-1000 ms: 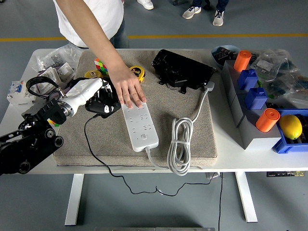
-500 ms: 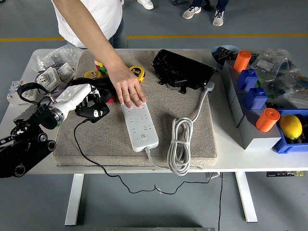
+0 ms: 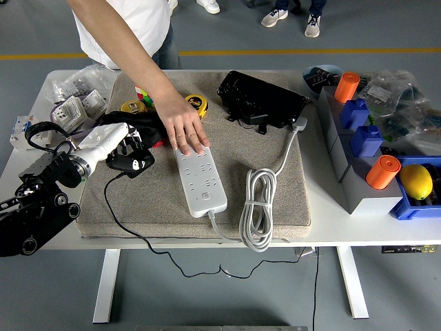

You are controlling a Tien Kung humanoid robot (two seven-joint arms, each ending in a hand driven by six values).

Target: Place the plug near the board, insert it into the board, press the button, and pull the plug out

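Observation:
A white power strip lies lengthwise on the tan mat, its round button near the front end. A person's hand presses flat on the strip's far end. My left hand, white-shelled with black fingers, is curled around a black plug adapter left of the strip, a short gap away from it. The plug's black cord trails off the mat's front edge. My right arm is out of view.
The strip's white cable lies coiled to its right. A black pouch sits at the mat's back. A yellow tape measure and a cube lie by the person's wrist. Grey bins with blue boxes, orange cylinders and a lemon stand at right.
My left hand has drawn back to the left with the black plug, away from the strip. The person's hand has stayed on the strip's far end.

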